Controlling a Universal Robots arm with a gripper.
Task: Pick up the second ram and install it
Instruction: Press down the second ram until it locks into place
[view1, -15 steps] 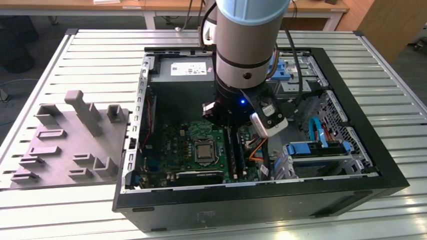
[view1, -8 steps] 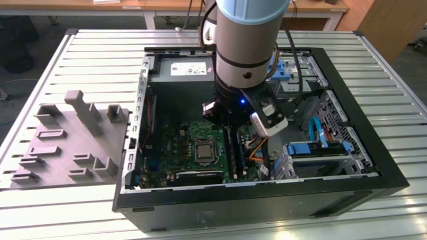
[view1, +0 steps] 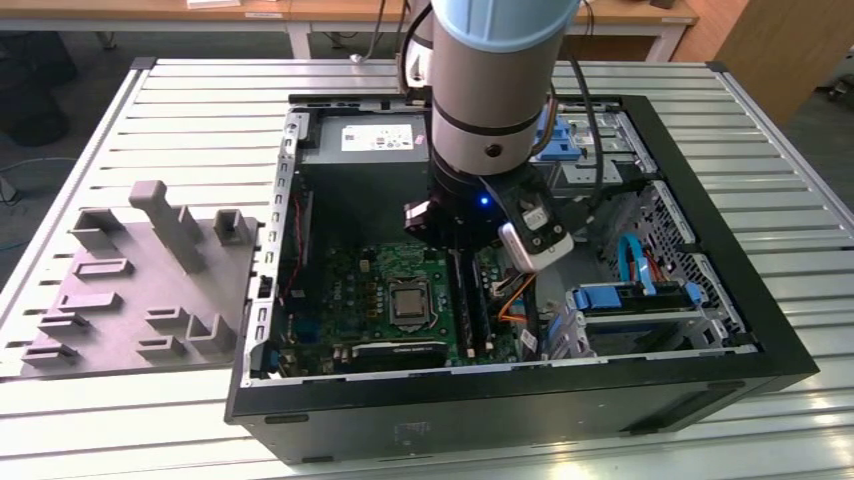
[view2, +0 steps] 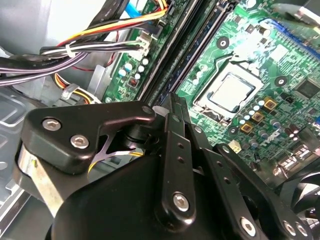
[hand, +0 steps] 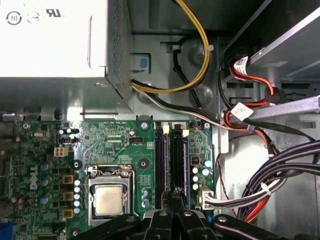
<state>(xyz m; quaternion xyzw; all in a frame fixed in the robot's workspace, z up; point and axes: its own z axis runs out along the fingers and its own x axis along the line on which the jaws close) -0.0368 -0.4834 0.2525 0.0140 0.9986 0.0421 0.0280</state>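
The robot arm reaches down into the open black computer case (view1: 747, 330) lying on its side on the slatted metal bench (view1: 160, 420), with its black tool (view1: 461, 245) low over the memory slots of the large green circuit board (view1: 354, 290). In the first wrist view the tool (hand: 176, 196) has its two slim fingers (hand: 172, 197) pressed close together, their tips right at the near end of the slots, and the second wrist view shows the same tool (view2: 175, 102) with its fingers (view2: 176, 107) narrowed to a point over the dark slot lines. The second ram, a long thin dark memory stick (hand: 176, 160), stands on edge in a slot, parallel to and just beside another dark stick (hand: 160, 160) in the neighbouring slot; in the exterior view it shows as a long dark strip (view1: 475, 300) on the exterior view's right of the square silver processor socket (view1: 404, 301). The fingertips are not gripping the stick; whether they are resting against its top edge cannot be told. The grey metal power supply box (hand: 52, 45) sits beyond the far end of the slots, with yellow and black cables (hand: 192, 55) looping from it. On the bench at the exterior view's left of the case lies the grey moulded plastic fixture with upright posts (view1: 147, 280).
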